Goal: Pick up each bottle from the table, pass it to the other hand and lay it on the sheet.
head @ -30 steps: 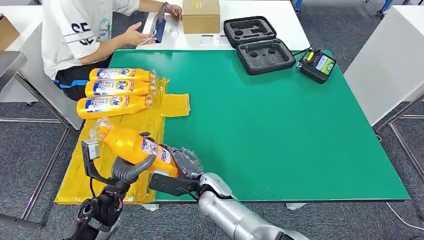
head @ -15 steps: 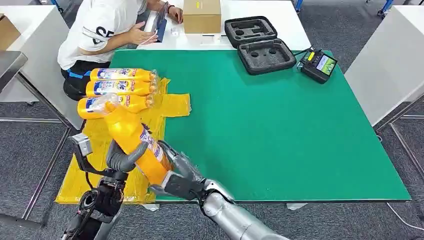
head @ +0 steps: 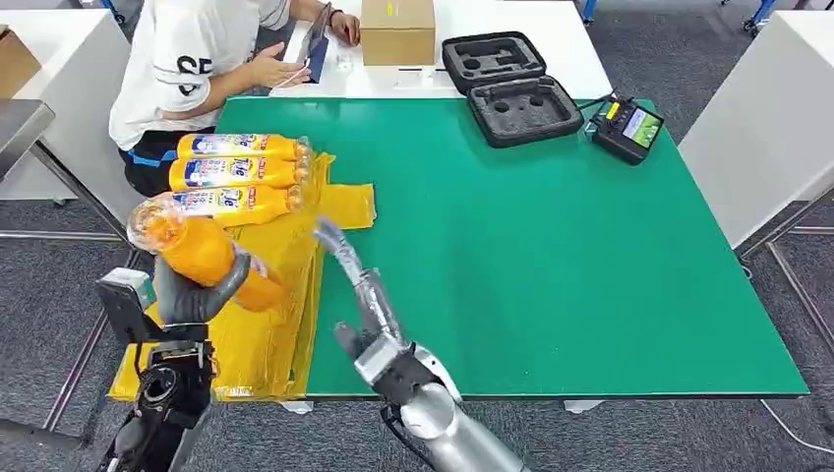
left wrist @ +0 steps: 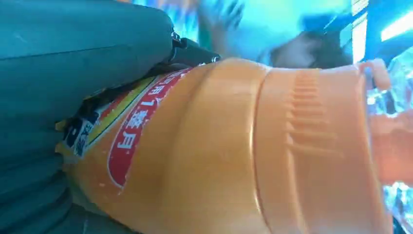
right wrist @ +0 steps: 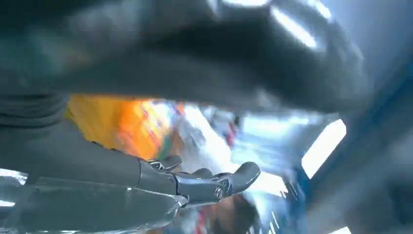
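Note:
My left hand (head: 192, 295) grips an orange bottle (head: 202, 253) above the yellow sheet (head: 266, 324), the cap end tilted up and to the left. Up close, the left wrist view has that bottle (left wrist: 234, 146) with a red label beside the grey thumb (left wrist: 73, 58). My right hand (head: 359, 295) stands open beside the sheet's right edge, fingers stretched up and apart from the bottle; its fingers (right wrist: 204, 183) are spread with nothing in them. Three more orange bottles (head: 236, 174) lie side by side on the far end of the sheet.
The green mat (head: 551, 246) covers the table. A black foam case (head: 511, 87), a controller (head: 627, 128) and a cardboard box (head: 397, 31) sit at the far side. A seated person (head: 197, 69) is at the far left corner.
My right hand has let go of the bottle and opened, fingers rising. My left hand has carried the bottle left and up, away from the right hand.

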You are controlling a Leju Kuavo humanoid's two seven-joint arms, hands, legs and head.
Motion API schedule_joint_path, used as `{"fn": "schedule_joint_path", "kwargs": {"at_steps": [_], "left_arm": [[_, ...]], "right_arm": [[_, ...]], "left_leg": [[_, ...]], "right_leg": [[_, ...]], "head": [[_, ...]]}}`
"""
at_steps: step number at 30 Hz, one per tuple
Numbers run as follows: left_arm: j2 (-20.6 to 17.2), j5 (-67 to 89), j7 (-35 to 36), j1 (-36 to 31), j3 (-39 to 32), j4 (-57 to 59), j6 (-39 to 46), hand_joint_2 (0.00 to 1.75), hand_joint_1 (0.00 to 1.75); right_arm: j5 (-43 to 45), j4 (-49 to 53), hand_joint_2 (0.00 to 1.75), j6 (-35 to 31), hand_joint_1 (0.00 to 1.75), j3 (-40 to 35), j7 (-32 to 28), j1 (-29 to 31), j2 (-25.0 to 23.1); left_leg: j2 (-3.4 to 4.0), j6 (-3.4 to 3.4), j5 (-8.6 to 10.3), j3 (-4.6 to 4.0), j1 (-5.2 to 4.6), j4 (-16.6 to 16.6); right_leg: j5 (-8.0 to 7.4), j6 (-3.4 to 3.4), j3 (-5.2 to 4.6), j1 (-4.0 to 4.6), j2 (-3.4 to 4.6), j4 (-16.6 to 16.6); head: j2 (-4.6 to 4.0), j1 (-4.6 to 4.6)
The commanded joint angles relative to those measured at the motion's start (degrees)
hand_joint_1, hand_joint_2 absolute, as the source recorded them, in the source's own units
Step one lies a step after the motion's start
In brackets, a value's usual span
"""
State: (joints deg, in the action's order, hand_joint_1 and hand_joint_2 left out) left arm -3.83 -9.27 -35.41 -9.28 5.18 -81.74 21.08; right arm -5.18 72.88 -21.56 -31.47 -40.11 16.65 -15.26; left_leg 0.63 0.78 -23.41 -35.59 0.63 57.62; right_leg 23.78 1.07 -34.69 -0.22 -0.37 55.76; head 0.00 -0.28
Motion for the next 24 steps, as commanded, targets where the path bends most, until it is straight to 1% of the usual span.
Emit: {"fn": "schedule_joint_path", "kwargs": {"at_steps": [1, 2, 3, 5, 6, 7, 8, 9, 10, 11, 12, 13, 14, 16, 17, 18, 19, 20, 22, 24], "left_arm": [[-3.8, 15.53, -1.97, -2.87, -3.36, 6.12, 7.22, 1.75, 1.75], [-3.8, 15.53, -1.97, -2.87, -3.36, 6.12, 7.22, 1.75, 1.75], [-3.8, 15.53, -1.97, -2.87, -3.36, 6.12, 7.22, 1.75, 1.75], [-3.96, 23.06, -1.65, -3.81, -2.99, 6.97, 10.9, 1.75, 1.75], [-4.91, 30.22, -0.03, -4.55, -2.22, 8.37, 14.37, 1.75, 1.75], [-5.56, 34.53, 1.66, -5.22, -1.89, 8.85, 15.41, 1.75, 1.75], [-7.43, 42.76, 6.25, -6.54, -0.54, 10.9, 15.1, 1.75, 1.75], [-8.43, 49.3, 9.33, -7.41, 0.23, 11.45, 14.85, 1.75, 1.75], [-9.33, 53.16, 11.18, -8.12, 0.87, 12.24, 13.46, 1.75, 1.75], [-10.41, 59.83, 14.97, -9.07, 2.33, 12.84, 10.08, 1.75, 1.75], [-10.97, 61.91, 15.74, -10.32, 3.6, 13.77, 7.1, 1.75, 1.75], [-12.1, 66.69, 17.81, -11.41, 5.77, 14.52, 3.04, 1.75, 1.75], [-12.02, 66.82, 16.95, -12.45, 6.9, 15.57, 0.23, 1.75, 1.75], [-12.99, 68.77, 16.6, -13.99, 9.99, 18.0, -5.12, 1.75, 1.75], [-13.85, 70.12, 16.17, -15.1, 12.51, 19.92, -9.38, 1.75, 1.75], [-13.85, 70.12, 16.17, -15.1, 12.51, 19.92, -9.38, 1.75, 1.75], [-13.79, 70.64, 15.46, -16.0, 13.99, 22.23, -10.45, 1.75, 1.75], [-13.7, 70.69, 14.99, -16.44, 14.77, 23.23, -11.54, 1.75, 1.75], [-13.7, 70.69, 14.99, -16.44, 14.77, 23.23, -11.54, 1.75, 1.75], [-13.7, 70.69, 14.99, -16.44, 14.77, 23.23, -11.54, 1.75, 1.75]], "right_arm": [[0.14, 11.47, 0.0, -4.36, 0.0, -3.17, 0.11, -1.76, 3.61], [0.14, 11.47, 0.0, -4.36, 0.0, -3.17, 0.11, -1.76, 3.61], [0.14, 11.47, 0.0, -4.36, 0.0, -3.17, 0.11, -1.76, 3.61], [-1.16, 9.92, 0.0, -5.22, 0.0, -4.49, 0.11, -1.26, 4.15], [-0.38, 9.43, 0.0, -4.58, 0.0, -4.64, 0.11, -1.23, 4.04], [-0.88, 8.89, 0.0, -4.92, 0.0, -4.99, 0.11, -1.06, 4.02], [-0.79, 9.06, 0.0, -5.39, 0.0, -5.27, 0.11, -1.11, 4.01], [-0.22, 8.98, 0.0, -4.65, 0.0, -5.25, 0.11, -1.2, 4.09], [-0.65, 9.03, 0.0, -5.17, 0.0, -5.45, 0.11, -1.14, 4.18], [-0.18, 8.42, 0.0, -4.11, 0.0, -5.35, 0.11, -1.04, 4.14], [-0.29, 7.56, 1.75, -3.73, 0.0, -5.04, 0.11, -0.71, 3.91], [0.24, 6.53, 1.75, -2.53, 0.0, -4.72, 0.11, -0.43, 3.58], [0.23, 4.97, 1.75, -1.43, 0.0, -4.32, 0.11, -0.08, 3.09], [0.13, 4.08, 1.75, 0.15, 0.0, -4.68, 0.11, 0.1, 2.76], [0.13, 3.71, 1.75, 1.37, 0.0, -5.15, 0.11, 0.17, 2.55], [0.13, 3.71, 1.75, 1.37, 0.0, -5.15, 0.11, 0.17, 2.55], [-0.52, 2.96, 1.75, 1.61, 0.0, -6.1, 0.11, 0.42, 2.31], [-0.58, 2.53, 1.75, 1.82, 0.0, -6.35, 0.11, 0.53, 2.16], [-0.58, 2.53, 1.75, 1.82, 0.0, -6.35, 0.11, 0.53, 2.16], [-0.58, 2.53, 1.75, 1.82, 0.0, -6.35, 0.11, 0.53, 2.16]], "left_leg": [[-0.08, -0.02, 0.0, 0.11, 0.0, -0.06], [-0.13, -0.04, -0.05, 0.28, 0.01, -0.08], [-0.08, -0.04, -0.06, 0.25, 0.01, -0.06], [-0.08, -0.02, -0.01, 0.11, 0.01, -0.04], [-0.15, -0.03, -0.04, 0.24, 0.02, -0.06], [-0.1, -0.02, 0.0, 0.13, 0.03, -0.05], [-0.18, -0.03, -0.04, 0.25, 0.03, -0.06], [-0.17, -0.03, -0.02, 0.23, 0.03, -0.07], [-0.13, -0.03, 0.01, 0.15, 0.02, -0.05], [-0.16, -0.04, -0.03, 0.25, 0.04, -0.05], [-0.15, -0.03, 0.0, 0.17, 0.03, -0.05], [-0.14, -0.03, 0.01, 0.15, 0.04, -0.05], [-0.22, -0.05, -0.01, 0.24, 0.05, -0.05], [-0.2, -0.03, 0.03, 0.16, 0.04, -0.05], [-0.24, -0.04, 0.0, 0.27, 0.03, -0.07], [-0.2, -0.03, 0.02, 0.21, 0.02, -0.08], [-0.16, -0.02, 0.02, 0.17, 0.02, -0.06], [-0.19, -0.03, -0.03, 0.31, 0.03, -0.08], [-0.13, -0.02, 0.01, 0.18, 0.01, -0.06], [-0.14, -0.03, -0.03, 0.26, 0.03, -0.06]], "right_leg": [[0.03, -0.02, 0.12, -0.01, -0.04, -0.04], [0.09, -0.03, 0.29, 0.0, -0.07, -0.05], [0.08, -0.03, 0.23, 0.01, -0.01, -0.04], [0.04, -0.02, 0.09, 0.01, -0.05, -0.03], [0.09, -0.03, 0.24, 0.02, -0.09, -0.05], [0.03, -0.02, 0.12, 0.03, -0.07, -0.05], [0.1, -0.03, 0.27, 0.03, -0.12, -0.05], [0.08, -0.02, 0.23, 0.02, -0.12, -0.05], [0.06, -0.03, 0.15, 0.02, -0.1, -0.03], [0.1, -0.04, 0.26, 0.03, -0.1, -0.03], [0.06, -0.04, 0.18, 0.03, -0.11, -0.03], [0.05, -0.04, 0.16, 0.04, -0.11, -0.04], [0.09, -0.05, 0.26, 0.04, -0.16, -0.03], [0.05, -0.03, 0.18, 0.04, -0.16, -0.04], [0.1, -0.04, 0.29, 0.03, -0.18, -0.05], [0.06, -0.03, 0.22, 0.01, -0.13, -0.04], [0.04, -0.03, 0.17, 0.02, -0.09, -0.04], [0.1, -0.03, 0.31, 0.02, -0.1, -0.04], [0.04, -0.02, 0.18, 0.01, -0.06, -0.03], [0.07, -0.03, 0.27, 0.02, -0.06, -0.04]], "head": [[0.0, 0.0], [0.0, 0.0], [0.0, 0.0], [0.0, 0.0], [0.0, 0.0], [0.0, 0.0], [0.0, 0.0], [0.0, 0.0], [0.0, 0.02], [0.0, 0.0], [0.0, 0.02], [0.0, 0.0], [0.0, -0.02], [0.0, 0.0], [0.0, 0.02], [0.0, 0.0], [0.0, 0.02], [0.0, 0.0], [0.0, 0.0], [0.0, 0.02]]}}
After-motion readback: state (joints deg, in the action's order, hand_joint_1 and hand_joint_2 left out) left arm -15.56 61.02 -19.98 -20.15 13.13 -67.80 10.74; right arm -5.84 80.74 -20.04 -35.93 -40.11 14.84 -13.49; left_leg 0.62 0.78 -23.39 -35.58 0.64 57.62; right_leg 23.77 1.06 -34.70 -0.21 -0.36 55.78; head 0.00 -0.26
